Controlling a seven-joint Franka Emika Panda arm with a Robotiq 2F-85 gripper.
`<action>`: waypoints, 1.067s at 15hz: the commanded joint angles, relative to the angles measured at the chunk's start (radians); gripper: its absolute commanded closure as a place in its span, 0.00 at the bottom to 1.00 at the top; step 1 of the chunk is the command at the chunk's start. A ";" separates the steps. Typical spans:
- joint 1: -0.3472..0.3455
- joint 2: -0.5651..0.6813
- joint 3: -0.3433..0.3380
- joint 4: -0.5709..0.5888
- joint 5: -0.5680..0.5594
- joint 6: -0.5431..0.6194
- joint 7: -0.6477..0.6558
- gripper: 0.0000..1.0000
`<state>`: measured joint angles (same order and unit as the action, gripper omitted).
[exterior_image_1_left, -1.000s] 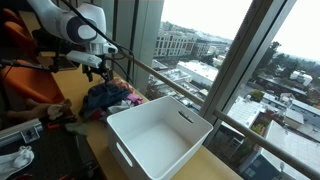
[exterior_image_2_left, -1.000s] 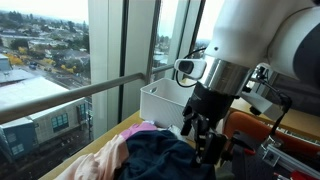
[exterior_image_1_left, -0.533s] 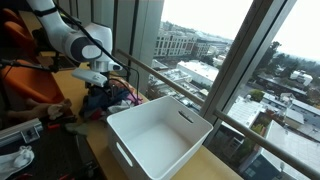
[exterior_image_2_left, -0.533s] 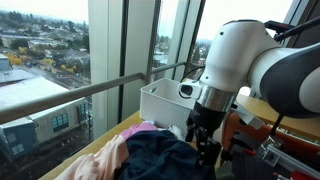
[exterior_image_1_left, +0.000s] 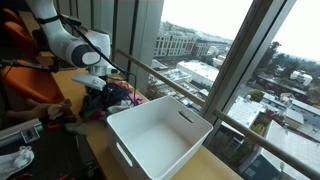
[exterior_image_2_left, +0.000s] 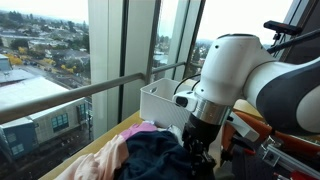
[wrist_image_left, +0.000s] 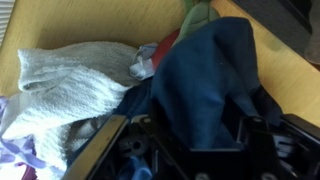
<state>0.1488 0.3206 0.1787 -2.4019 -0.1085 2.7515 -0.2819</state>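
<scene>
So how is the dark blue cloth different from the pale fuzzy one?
The dark blue cloth is smooth and dark; the pale cloth is light and nubbly. The dark blue cloth lies under the gripper; the pale cloth lies beside it. Both are crumpled and heaped together.

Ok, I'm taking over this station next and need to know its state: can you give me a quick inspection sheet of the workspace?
Surface: wooden table, bare wood showing beside the pile.
Job's things: clothes pile; dark blue garment on top, pale grey cloth beside it.
Clutter: white bin, empty; small items at the table's end, too small to tell.
Grippers: gripper down in the pile, jaws apart on either side of the dark blue garment; grip not confirmed.
Cables: dark cables behind the arm.
Surroundings: tall window with city beyond; orange object behind the arm.
</scene>
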 joint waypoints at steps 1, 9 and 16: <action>-0.001 -0.011 0.020 0.005 -0.006 0.002 0.005 0.66; 0.014 -0.187 0.010 -0.020 -0.032 -0.103 0.036 1.00; 0.002 -0.482 -0.006 0.007 -0.070 -0.327 0.049 0.99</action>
<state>0.1547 -0.0143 0.1892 -2.3981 -0.1351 2.5341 -0.2559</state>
